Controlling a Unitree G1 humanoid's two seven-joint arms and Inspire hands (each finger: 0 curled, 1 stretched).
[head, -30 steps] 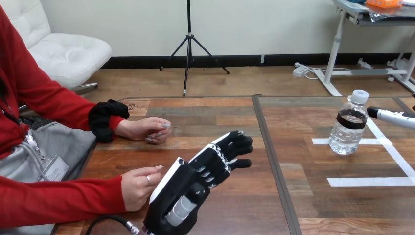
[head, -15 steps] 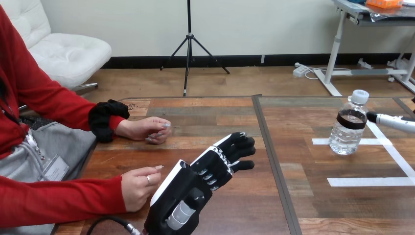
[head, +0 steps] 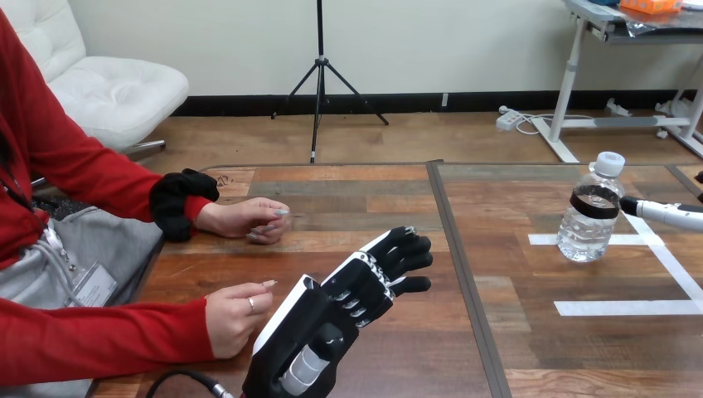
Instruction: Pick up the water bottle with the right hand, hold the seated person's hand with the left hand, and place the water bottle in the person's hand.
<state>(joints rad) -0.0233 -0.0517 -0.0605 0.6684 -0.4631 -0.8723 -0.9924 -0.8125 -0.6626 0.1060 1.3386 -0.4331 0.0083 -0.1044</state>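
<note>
The water bottle [head: 590,211] is seen upright on the table [head: 514,348], toward two o'clock. The right hand [head: 667,213] is found just at its three o'clock; whether it is open cannot be told. The left hand [head: 365,278], loosely open and empty, is held at the bottle's eight o'clock, well apart.

- The light is bright and even across the brown plank-topped wooden table [head: 414,340], with no dim corners.
- Only a soft, narrow shadow lies under the person's hand [head: 244,220] at the far left of the table.
- The clear plastic water bottle with a white cap [head: 590,217] catches small glints.
- The white shell of my black left hand [head: 286,311] shows a pale sheen without harsh glare.
</note>
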